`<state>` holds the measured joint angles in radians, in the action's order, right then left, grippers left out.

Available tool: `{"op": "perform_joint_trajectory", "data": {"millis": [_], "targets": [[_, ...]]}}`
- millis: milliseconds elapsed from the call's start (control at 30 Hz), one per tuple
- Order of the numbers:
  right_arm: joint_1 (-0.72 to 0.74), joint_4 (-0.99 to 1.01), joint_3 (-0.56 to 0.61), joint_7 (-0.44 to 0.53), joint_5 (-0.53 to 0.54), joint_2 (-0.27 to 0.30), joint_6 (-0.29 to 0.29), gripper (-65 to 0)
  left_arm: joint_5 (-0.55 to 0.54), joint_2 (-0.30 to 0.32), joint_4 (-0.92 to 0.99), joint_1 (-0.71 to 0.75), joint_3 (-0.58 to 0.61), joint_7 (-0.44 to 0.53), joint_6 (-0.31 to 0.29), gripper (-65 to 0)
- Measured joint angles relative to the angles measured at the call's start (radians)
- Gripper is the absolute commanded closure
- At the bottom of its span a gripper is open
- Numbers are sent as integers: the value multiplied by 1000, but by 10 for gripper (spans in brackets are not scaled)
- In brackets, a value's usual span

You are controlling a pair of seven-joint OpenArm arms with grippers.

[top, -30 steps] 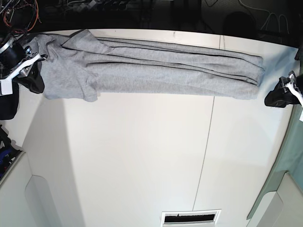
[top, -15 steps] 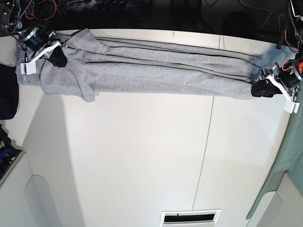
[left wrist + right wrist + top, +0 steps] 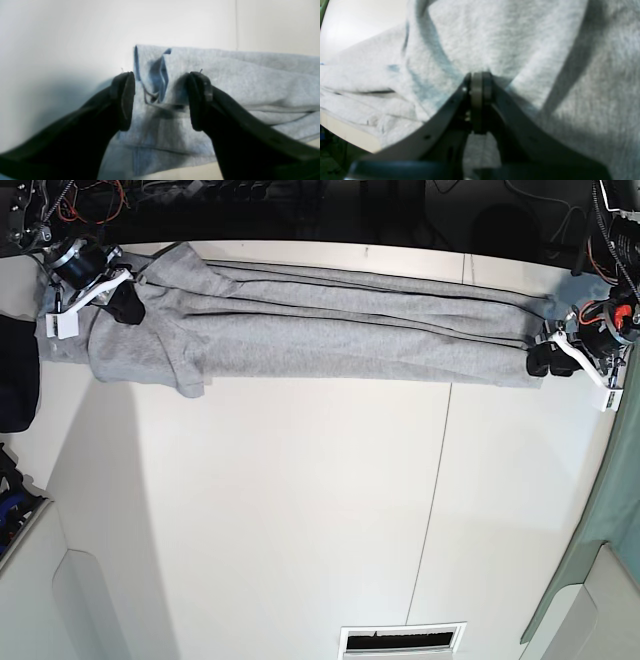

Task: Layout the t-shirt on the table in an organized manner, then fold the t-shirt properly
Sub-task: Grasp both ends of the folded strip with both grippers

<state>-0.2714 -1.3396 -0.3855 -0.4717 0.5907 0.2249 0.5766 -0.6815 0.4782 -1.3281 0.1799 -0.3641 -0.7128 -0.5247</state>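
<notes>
base view shows the t-shirt [image 3: 330, 330] lying as a long narrow band along the far edge of the table [image 3: 300, 520], its long axis running side to side, sleeve end at view left, hem end at view right. it is already folded lengthwise into several layers.

the right end effector [image 3: 118, 298] sits on the sleeve end; its wrist view shows its fingers pressed together with grey cloth pinched between them. the left end effector [image 3: 545, 358] is at the opposite hem end; its wrist view shows its fingers [image 3: 125, 100] spread apart, straddling the folded corner with nothing clamped yet, the cloth lying between and just beyond them.

so each arm has one end of the band, and the shirt stretches between them. the next move likely turns on the left fingers closing on that corner, so both ends can be carried across the long axis.

the table is white, smooth, with a thin dark seam [image 3: 435, 480]. wiring and dark clutter lie behind the far edge.
</notes>
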Motion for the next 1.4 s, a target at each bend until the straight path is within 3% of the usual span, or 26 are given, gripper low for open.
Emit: {"op": "perform_joint_trajectory", "data": {"millis": [67,700,1100,1333,1400], "targets": [[0,0,0,0,0,-1,0,0,42,-2,12,0,5,16,23,-361],[0,0,0,0,0,-1,0,0,84,6,79,-6,24,59,31,-362],[0,0,0,0,0,-1,0,0,82,37,-9,-5,17,-44,43,-362],[0,0,1,0,0,-1,0,0,81,35,-13,-5,17,-42,43,-365],[0,0,1,0,0,-1,0,0,79,34,-10,-5,17,-42,43,-392]]}}
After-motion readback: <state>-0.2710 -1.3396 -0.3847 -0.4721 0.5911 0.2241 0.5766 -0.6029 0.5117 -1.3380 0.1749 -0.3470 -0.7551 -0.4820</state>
